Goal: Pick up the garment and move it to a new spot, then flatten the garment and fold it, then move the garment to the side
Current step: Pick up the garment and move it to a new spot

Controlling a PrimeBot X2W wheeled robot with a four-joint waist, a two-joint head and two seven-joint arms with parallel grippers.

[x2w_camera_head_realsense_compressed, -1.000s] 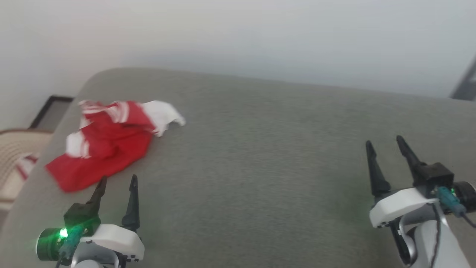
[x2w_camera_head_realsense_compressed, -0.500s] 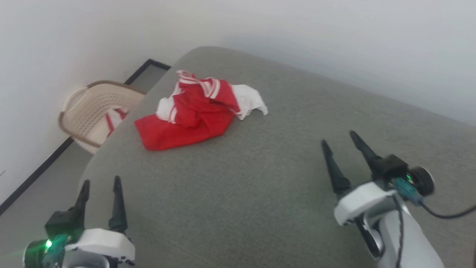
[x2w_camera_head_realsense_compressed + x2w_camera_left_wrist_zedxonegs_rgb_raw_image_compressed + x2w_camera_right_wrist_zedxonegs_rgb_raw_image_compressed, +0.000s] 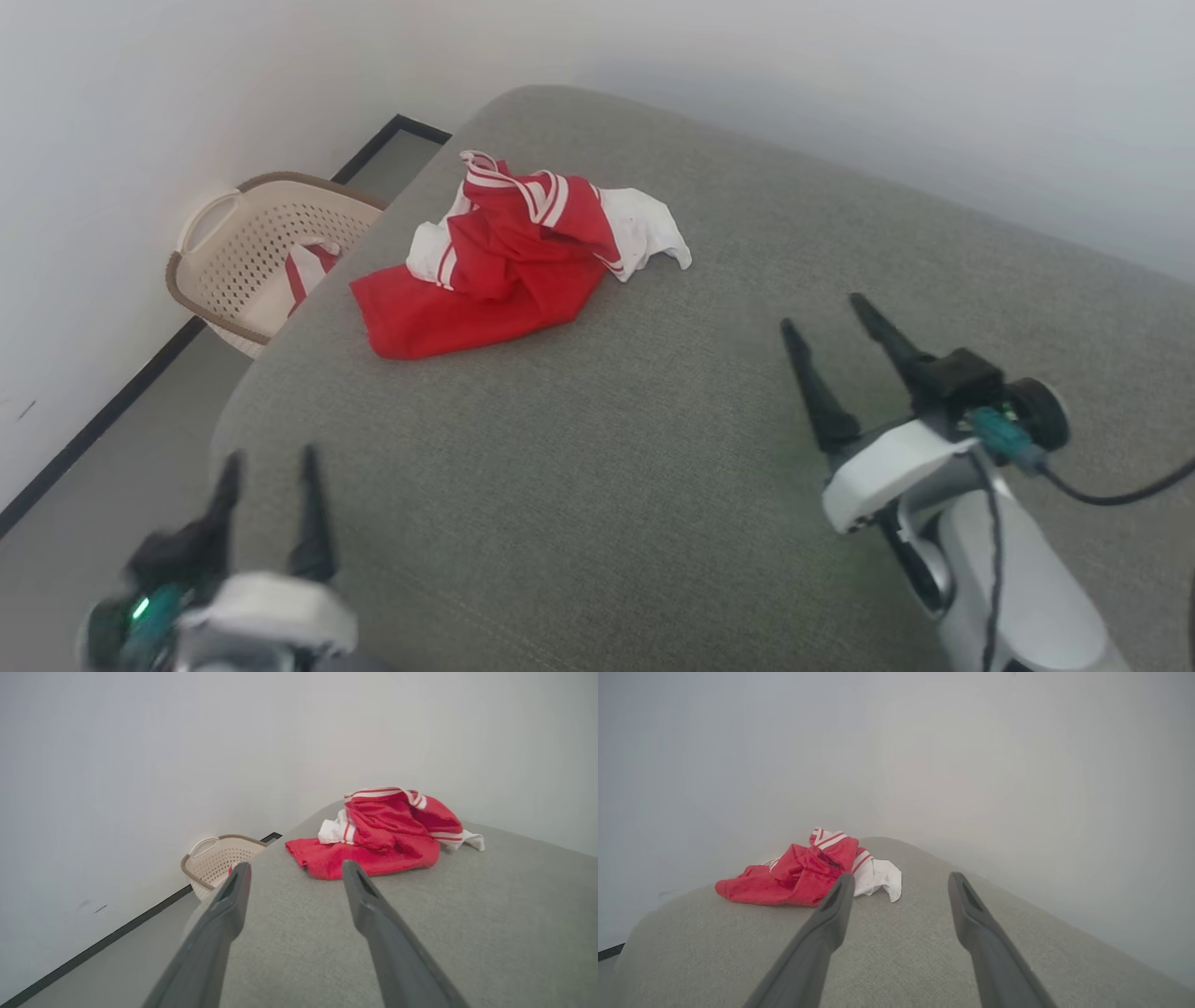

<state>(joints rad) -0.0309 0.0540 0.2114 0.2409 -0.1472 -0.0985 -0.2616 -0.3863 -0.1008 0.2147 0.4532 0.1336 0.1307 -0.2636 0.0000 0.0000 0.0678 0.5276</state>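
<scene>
At the far left corner of a grey upholstered surface (image 3: pixel 653 448), the garment (image 3: pixel 504 271) lies in a crumpled heap. Red cloth is bunched over itself, striped trim shows on top, and a white sleeve pokes out to the right. The heap sits close to the rounded edge. Beyond that edge a pale laundry basket (image 3: pixel 247 266) stands on the floor, with another red-and-white cloth inside.

My left pincer (image 3: pixel 270 455) hovers near the front left edge of the surface, its two dark fingers parted and holding nothing. The garment is ahead of it and a little to the right, well apart. My right pincer (image 3: pixel 822 312) hovers over the middle right, also parted and empty, with the garment ahead and to its left.

By my judgement I am at the first step, the reach for the pick-up, with nothing yet grasped. The next move calls for lowering a pincer onto a raised fold of the heap, probably the left one, which is on that side. It must close on enough cloth to lift the garment without dragging it off the nearby edge.
</scene>
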